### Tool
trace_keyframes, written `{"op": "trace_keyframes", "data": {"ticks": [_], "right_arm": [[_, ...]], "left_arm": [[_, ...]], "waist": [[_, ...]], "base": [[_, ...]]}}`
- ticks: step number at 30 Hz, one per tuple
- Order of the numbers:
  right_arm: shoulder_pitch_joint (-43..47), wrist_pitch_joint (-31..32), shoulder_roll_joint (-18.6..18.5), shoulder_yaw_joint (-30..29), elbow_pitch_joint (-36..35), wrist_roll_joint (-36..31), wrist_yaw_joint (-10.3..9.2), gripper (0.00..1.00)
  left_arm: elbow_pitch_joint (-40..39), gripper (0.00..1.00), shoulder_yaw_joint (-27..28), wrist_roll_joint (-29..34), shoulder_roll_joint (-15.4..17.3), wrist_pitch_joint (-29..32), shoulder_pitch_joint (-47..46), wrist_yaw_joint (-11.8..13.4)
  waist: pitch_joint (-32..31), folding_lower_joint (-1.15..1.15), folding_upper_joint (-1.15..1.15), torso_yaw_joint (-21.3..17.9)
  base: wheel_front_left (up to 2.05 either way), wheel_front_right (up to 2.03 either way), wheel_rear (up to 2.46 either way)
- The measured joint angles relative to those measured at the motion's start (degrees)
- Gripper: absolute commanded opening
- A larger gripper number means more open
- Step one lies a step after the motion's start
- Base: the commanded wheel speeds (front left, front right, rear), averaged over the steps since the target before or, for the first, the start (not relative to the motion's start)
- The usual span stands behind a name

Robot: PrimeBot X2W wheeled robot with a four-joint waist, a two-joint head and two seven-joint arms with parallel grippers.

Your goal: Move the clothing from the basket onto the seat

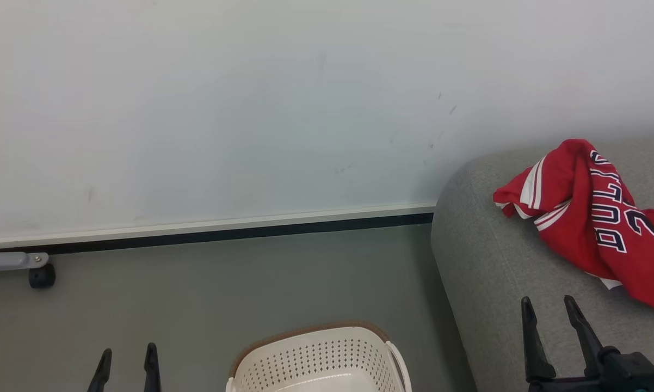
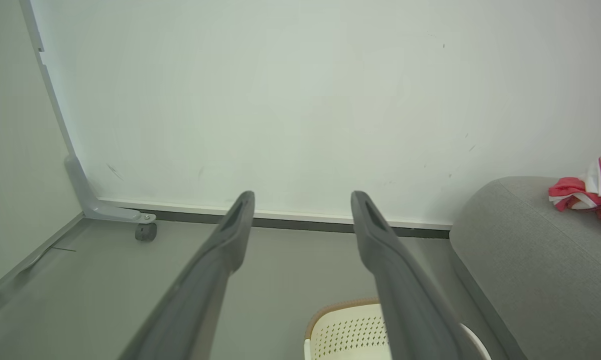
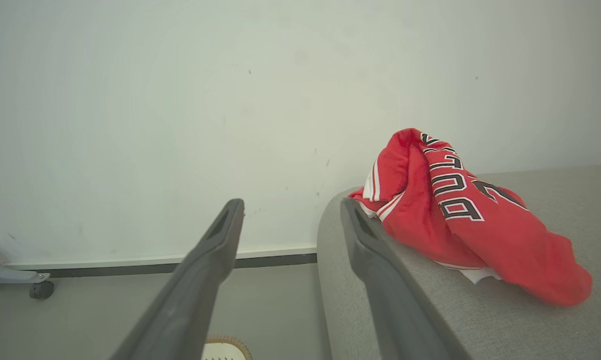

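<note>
Red striped clothing [image 1: 591,218] sits on grey fabric seat [image 1: 485,272], 2 o'clock from cream perforated basket [image 1: 316,356]; left claw [image 1: 129,353], right claw [image 1: 547,304] gape empty.

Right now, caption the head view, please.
Red lettered garment on grey fabric sofa, cream perforated basket beside it, left claw and right claw open.

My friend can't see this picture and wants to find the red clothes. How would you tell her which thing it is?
Find the big grey sofa on the right, beside the white wall. On top of it lies the red clothing, crumpled in a heap. Nothing else there is bright red, and it has white stripes and dark letters edged in white.
</note>
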Motion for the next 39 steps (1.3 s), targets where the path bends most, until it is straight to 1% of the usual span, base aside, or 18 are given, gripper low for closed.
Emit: {"op": "trace_keyframes", "data": {"ticks": [7,8,15,18,20,39], "right_arm": [[0.01,0.0,0.51,-1.02,-0.66,-0.68,0.0,1.0],[0.01,0.0,0.64,-1.11,-0.71,-0.78,0.0,0.0],[1.56,0.59,1.85,-0.89,2.18,-0.22,0.16,0.0],[1.48,0.94,1.92,-1.58,2.36,1.22,0.6,0.0],[1.4,1.4,2.08,-2.0,2.67,2.33,0.8,0.0],[-0.38,5.88,3.54,-5.92,4.83,18.28,3.6,0.0]], "left_arm": [[-0.47,1.0,0.51,1.05,-0.41,-0.01,0.01,-0.01],[-0.49,0.0,0.6,1.19,-0.52,-0.01,0.01,-0.01],[2.25,0.0,0.21,0.56,-2.0,0.63,0.68,-0.18],[2.46,0.0,0.59,-0.45,-2.12,1.2,0.66,-0.6],[2.58,0.0,0.79,-2.23,-2.34,1.66,0.62,-0.67],[4.49,0.0,3.69,-15.55,-4.02,5.88,-1.84,-3.58]], "waist": [[0.47,0.0,0.0,0.11],[0.53,0.0,0.0,0.12],[0.62,0.0,0.0,0.14],[0.78,0.0,0.0,0.18],[0.91,0.0,0.0,0.22],[1.8,0.01,0.0,0.49]], "base": [[0.0,0.0,0.0],[0.0,0.0,0.0],[0.0,0.0,0.0],[0.0,0.0,0.0],[0.0,0.0,0.0],[0.0,0.0,0.0]]}}
